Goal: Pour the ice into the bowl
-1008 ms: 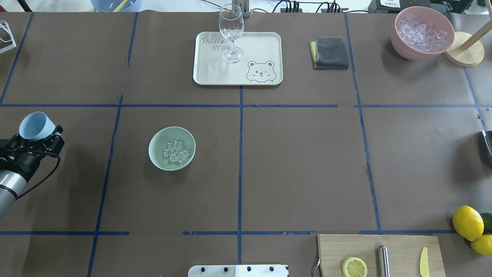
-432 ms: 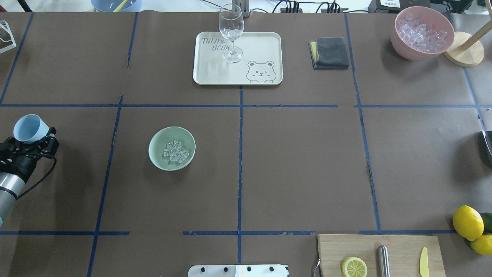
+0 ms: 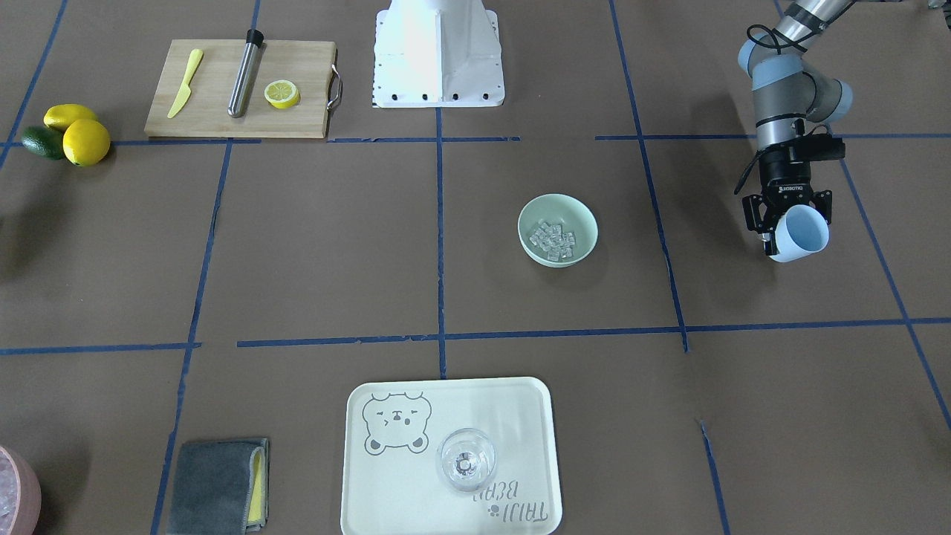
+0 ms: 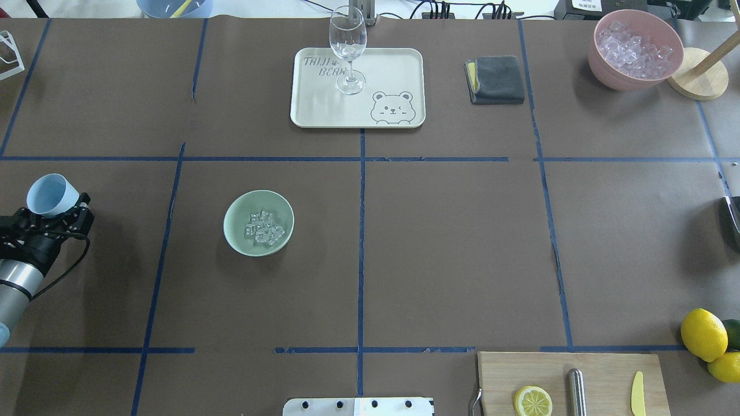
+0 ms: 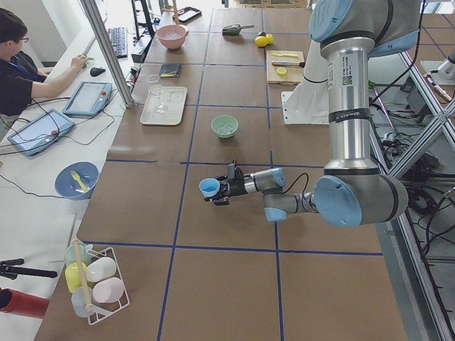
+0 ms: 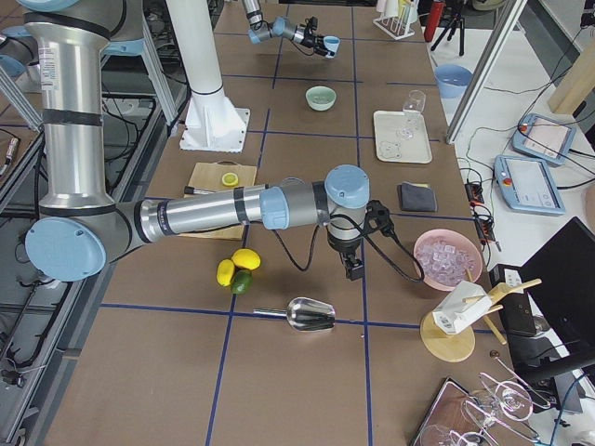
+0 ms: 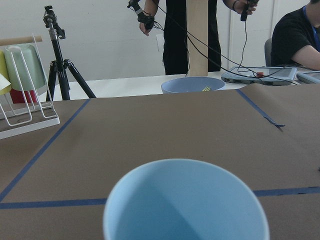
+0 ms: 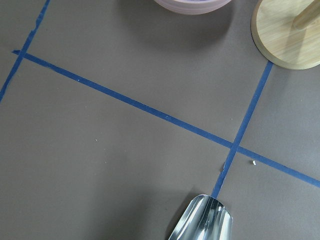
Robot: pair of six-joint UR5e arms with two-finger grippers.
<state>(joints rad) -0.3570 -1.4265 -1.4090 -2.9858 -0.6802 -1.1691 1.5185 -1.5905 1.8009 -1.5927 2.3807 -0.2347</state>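
Observation:
The pale mint-green bowl (image 4: 258, 222) stands left of the table's middle and holds the ice (image 4: 264, 226), a small heap of clear cubes; it also shows in the front-facing view (image 3: 557, 229). My left gripper (image 4: 55, 215) is far to the bowl's left, shut on a light blue cup (image 4: 52, 195) that is tilted with its mouth away from me. The cup's inside (image 7: 185, 200) looks empty. My right gripper (image 6: 353, 269) hangs over the table near the pink bowl; it is open.
A cream tray (image 4: 399, 63) with a wine glass (image 4: 348, 49) is at the back. A grey cloth (image 4: 495, 79), a pink bowl of ice (image 4: 635, 49), a wooden stand (image 4: 698, 81), a metal scoop (image 8: 202, 220), lemons (image 4: 703, 334) and a cutting board (image 4: 607, 370) are on the right.
My left gripper with the blue cup drifted left, away from the bowl, then came back slightly right. The bowl and ice have not moved.

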